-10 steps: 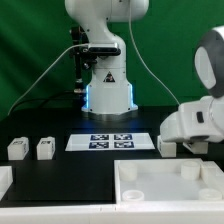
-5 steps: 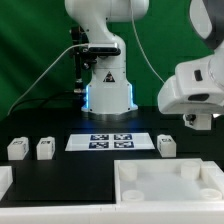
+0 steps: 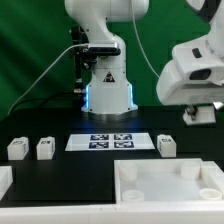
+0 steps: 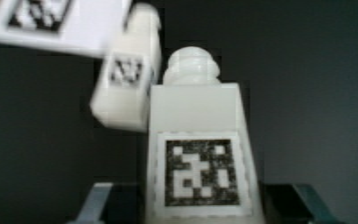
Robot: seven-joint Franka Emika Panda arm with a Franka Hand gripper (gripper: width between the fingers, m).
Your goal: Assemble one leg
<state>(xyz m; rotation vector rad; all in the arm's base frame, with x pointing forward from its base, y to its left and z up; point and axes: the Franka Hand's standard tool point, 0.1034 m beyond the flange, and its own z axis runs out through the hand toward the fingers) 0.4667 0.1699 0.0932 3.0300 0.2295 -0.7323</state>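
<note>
The counter (image 3: 60, 180) is shown black, and the backdrop (image 3: 30, 50) behind it green. The leg (image 4: 197, 140) is seen as white, with a black-and-white square tag on its face. The marker board (image 3: 78, 142) is white, patterned with black-and-white tags. The tray-like piece (image 3: 150, 166) is plain white.

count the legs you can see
4 legs: two at the exterior view's left, one beside the marker board toward that view's right, one held in the gripper. More could hide behind the arm.

Four legs (image 3: 17, 148) (image 3: 44, 148) (image 3: 167, 145) (image 4: 197, 140), one marker board (image 3: 112, 141), one rimmed tray (image 3: 160, 198)
</note>
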